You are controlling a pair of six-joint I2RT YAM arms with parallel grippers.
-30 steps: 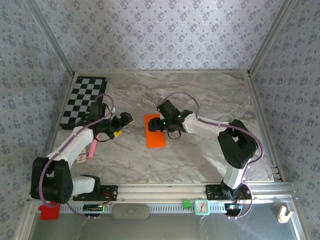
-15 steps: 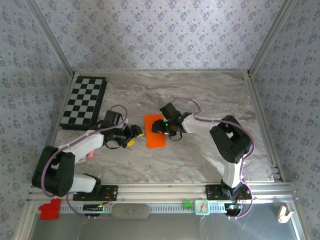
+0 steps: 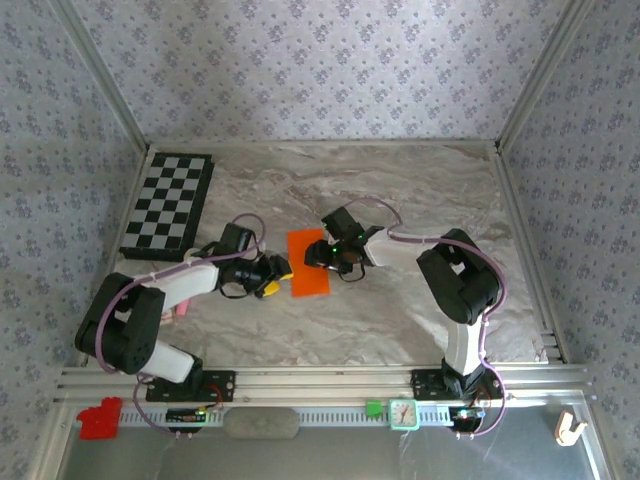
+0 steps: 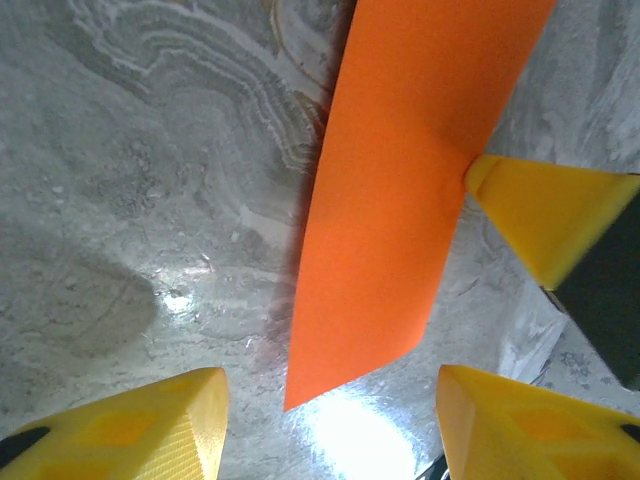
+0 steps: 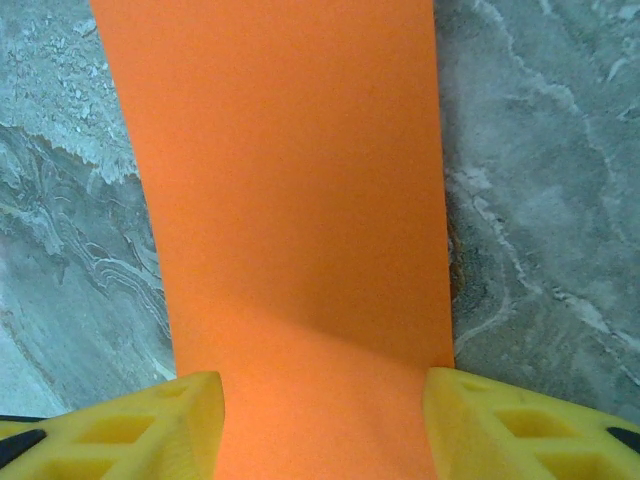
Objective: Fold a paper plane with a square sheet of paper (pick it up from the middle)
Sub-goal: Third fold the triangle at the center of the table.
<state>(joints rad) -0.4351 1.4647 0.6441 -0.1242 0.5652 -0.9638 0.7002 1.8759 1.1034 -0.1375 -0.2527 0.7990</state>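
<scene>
From above, the light is soft and even; the pale table (image 3: 400,310) looks bright, with only faint shadows on it. At my left gripper (image 4: 330,400) a white glare burns on the marble between the tips, a smaller glint sits further left, and a dim grey shadow spreads toward the left edge. The yellow fingertips (image 4: 130,430) are soft, out of focus. The orange paper (image 4: 400,180) throws a thin dark shadow along its left edge. At my right gripper (image 5: 322,400) a shadow darkens the paper's far part, and the tips blur
</scene>
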